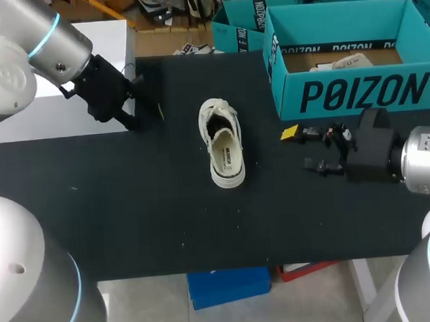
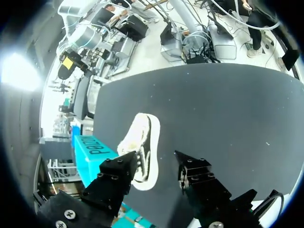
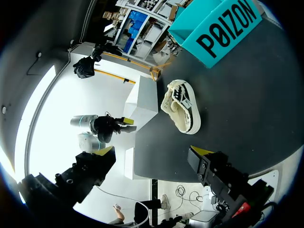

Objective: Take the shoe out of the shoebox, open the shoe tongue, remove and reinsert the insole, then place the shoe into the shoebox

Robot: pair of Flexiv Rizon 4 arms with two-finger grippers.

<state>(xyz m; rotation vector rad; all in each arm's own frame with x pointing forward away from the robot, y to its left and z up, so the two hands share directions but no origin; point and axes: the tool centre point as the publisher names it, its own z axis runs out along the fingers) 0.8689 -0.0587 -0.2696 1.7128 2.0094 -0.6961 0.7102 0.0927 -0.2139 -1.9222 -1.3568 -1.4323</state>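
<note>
Right pincer [image 1: 301, 149] beside shoebox [image 1: 356, 92], near shoe [image 1: 223, 150]

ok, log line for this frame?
shoe: upright on table, outside shoebox | left claw: open, empty, clear of shoe | right claw: open, empty, clear of shoe

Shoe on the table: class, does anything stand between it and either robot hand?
Nothing visible does. The shoe lies alone on the black table; the left hand and the right hand, both open, each face it across bare tabletop. The shoebox stands at the far right corner, outside both paths.
</note>
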